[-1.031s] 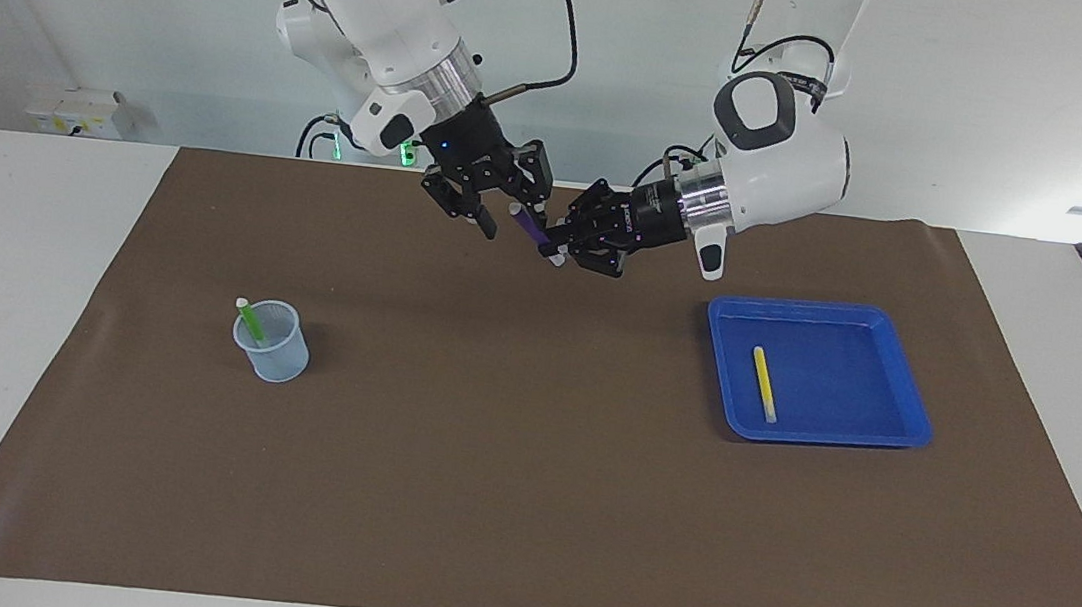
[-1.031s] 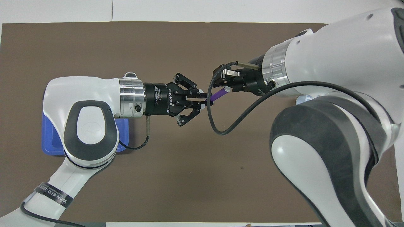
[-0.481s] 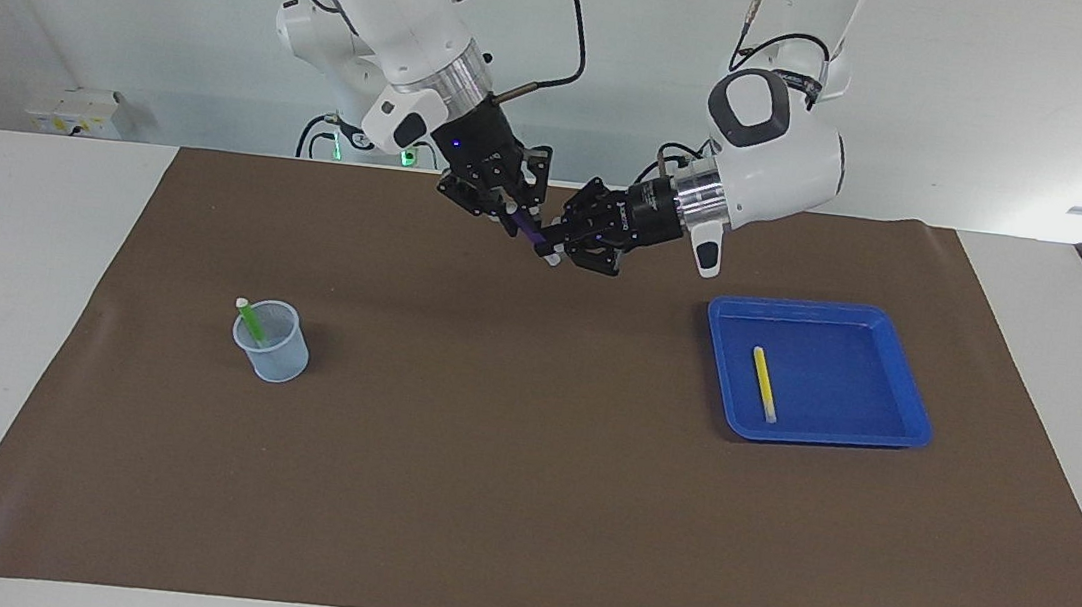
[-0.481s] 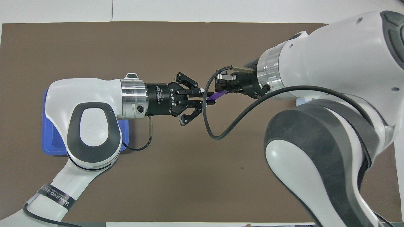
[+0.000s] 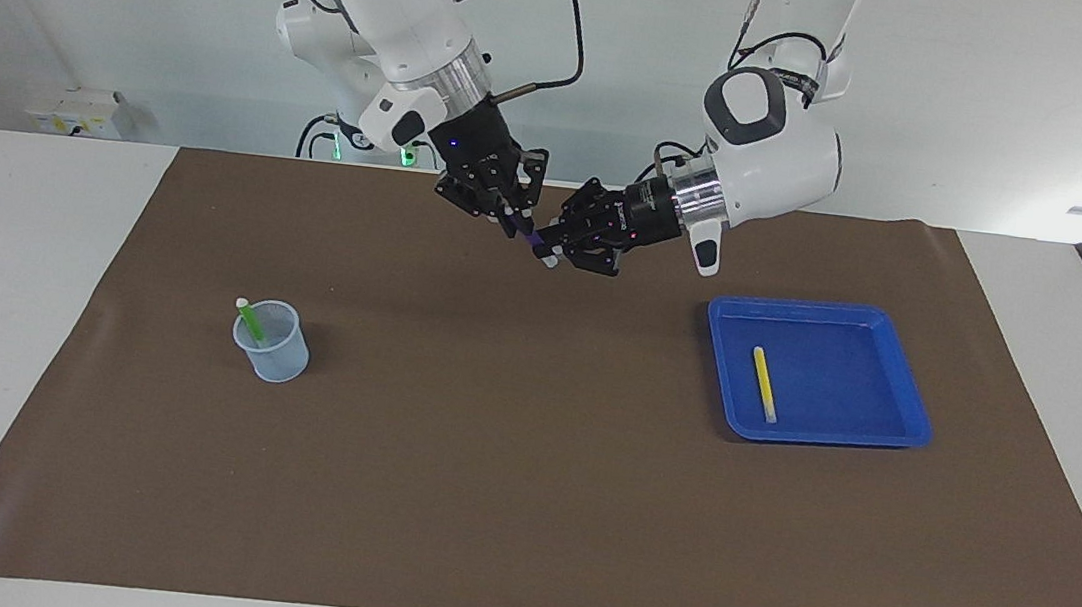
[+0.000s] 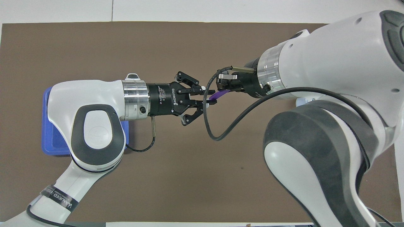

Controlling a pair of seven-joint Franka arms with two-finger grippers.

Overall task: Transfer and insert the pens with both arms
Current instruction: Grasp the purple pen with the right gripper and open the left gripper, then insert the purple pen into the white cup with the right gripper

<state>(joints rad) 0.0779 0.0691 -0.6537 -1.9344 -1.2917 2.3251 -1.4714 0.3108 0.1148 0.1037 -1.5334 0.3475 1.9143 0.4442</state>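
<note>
On the brown mat (image 5: 520,502) toward the right arm's end of the counter (image 5: 8,308), a pale blue cup (image 5: 273,344) holds the green pen (image 5: 249,318) upright. Above the mat's middle, the right end effector (image 5: 509,221) is clamped on one end of the purple pen (image 6: 218,95), while the left end effector (image 6: 209,97) sits at the pen's other end; whether it grips cannot be told. The yellow pen (image 5: 764,383) lies in the blue tray (image 5: 905,382).
</note>
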